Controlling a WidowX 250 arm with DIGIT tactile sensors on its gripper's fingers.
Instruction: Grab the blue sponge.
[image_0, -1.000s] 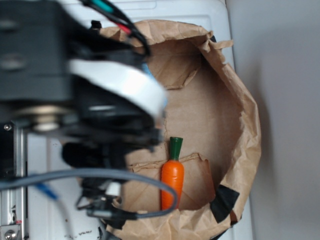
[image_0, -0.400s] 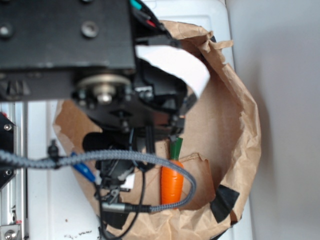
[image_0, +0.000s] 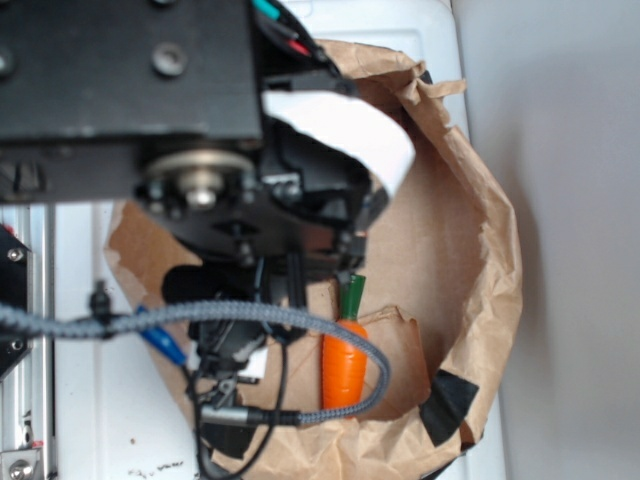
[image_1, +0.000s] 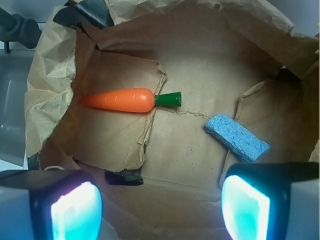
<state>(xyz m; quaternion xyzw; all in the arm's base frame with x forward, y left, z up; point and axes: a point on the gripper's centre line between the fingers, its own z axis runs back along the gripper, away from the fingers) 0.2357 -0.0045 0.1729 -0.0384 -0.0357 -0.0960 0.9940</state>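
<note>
Wrist view, blue sponge (image_1: 237, 137) above right finger (untouched), gripper (image_1: 160, 207) spread

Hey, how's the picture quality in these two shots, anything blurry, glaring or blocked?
Exterior view: the arm fills the upper left, soft and out of focus, hiding the sponge; the carrot is fairly sharp. Wrist view: sponge and carrot are in focus on evenly lit paper; the claw fingers are blurred, glowing cyan.
</note>
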